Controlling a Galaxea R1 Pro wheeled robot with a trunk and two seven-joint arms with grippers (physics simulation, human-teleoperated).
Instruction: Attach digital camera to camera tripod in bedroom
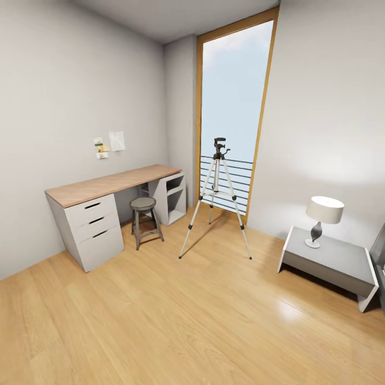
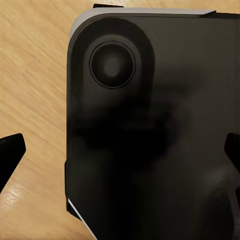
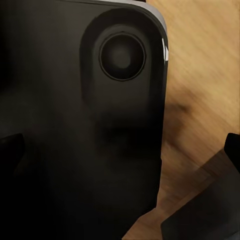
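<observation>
A desk (image 1: 107, 184) with three drawers (image 1: 96, 220) stands along the left wall, a stool (image 1: 144, 206) just beside it. A lamp (image 1: 323, 213) sits on a grey side table (image 1: 342, 264). Notes (image 1: 109, 143) hang above the desk.

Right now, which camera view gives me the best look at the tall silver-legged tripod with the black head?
The head view: the tall silver-legged tripod stands whole on the wood floor before the tall window, legs spread, head bare. Both wrist views show a dark robot body panel above floor, not the tripod.
</observation>
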